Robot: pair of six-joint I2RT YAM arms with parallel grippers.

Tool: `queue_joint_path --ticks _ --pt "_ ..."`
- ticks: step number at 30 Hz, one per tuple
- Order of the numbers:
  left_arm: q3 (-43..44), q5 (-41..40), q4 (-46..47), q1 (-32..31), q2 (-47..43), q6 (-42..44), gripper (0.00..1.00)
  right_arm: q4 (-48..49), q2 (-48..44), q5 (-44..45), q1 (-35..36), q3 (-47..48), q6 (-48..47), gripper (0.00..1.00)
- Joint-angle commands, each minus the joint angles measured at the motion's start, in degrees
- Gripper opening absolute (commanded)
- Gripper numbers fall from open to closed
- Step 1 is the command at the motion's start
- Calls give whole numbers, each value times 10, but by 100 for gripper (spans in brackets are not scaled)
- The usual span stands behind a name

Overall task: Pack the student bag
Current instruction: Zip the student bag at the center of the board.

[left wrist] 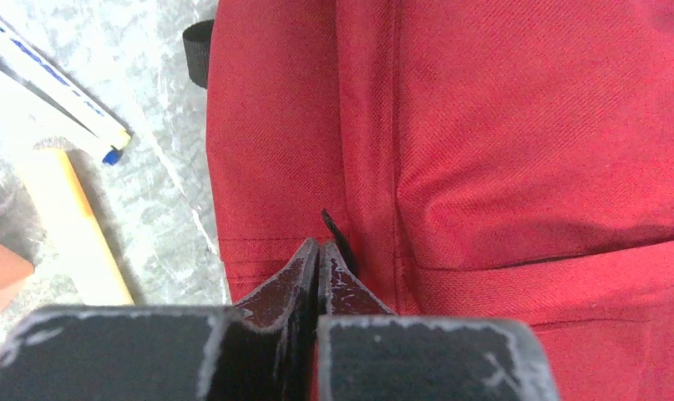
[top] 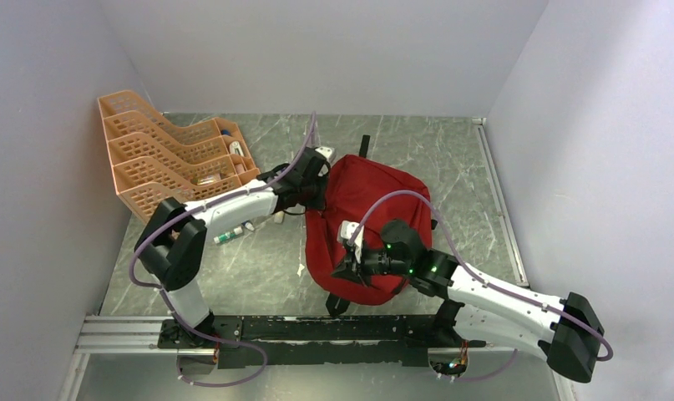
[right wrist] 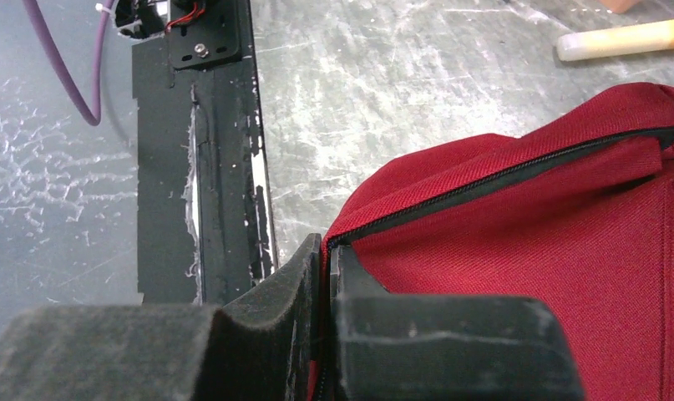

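On a grey-green marbled table (top: pixel 467 167) between white walls, the student bag (top: pixel 371 196) lies flat mid-table. To its left, an orange tray rack (top: pixel 149 138) holds a few items too small to name. The right gripper (right wrist: pixel 325 251) is closed on the bag's near rim beside its black zip (right wrist: pixel 500 180), and the left gripper (left wrist: pixel 319 249) is clamped tight on a small black tab (left wrist: pixel 331 227) at the bag's seam. A white pen (left wrist: pixel 58 75) nearby bears blue print too blurred to read.
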Motion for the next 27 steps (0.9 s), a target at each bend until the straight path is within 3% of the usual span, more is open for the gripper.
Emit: queue_joint_path --ticks 1,4,7,11,16,27 --pt "-29 -12 95 30 -27 17 5 -24 -22 -93 26 14 22 3" --pt "-52 20 118 30 -42 21 5 -26 -21 -25 26 17 25 26" --pt "-67 43 125 30 -59 22 5 -13 -25 31 26 17 37 41" --pt "-92 66 139 30 -90 12 5 4 -19 106 26 31 90 50" --pt "-118 80 148 30 -124 3 5 -14 30 226 26 83 172 53" --pt "-124 97 149 29 -137 0 5 73 137 300 27 107 349 56"
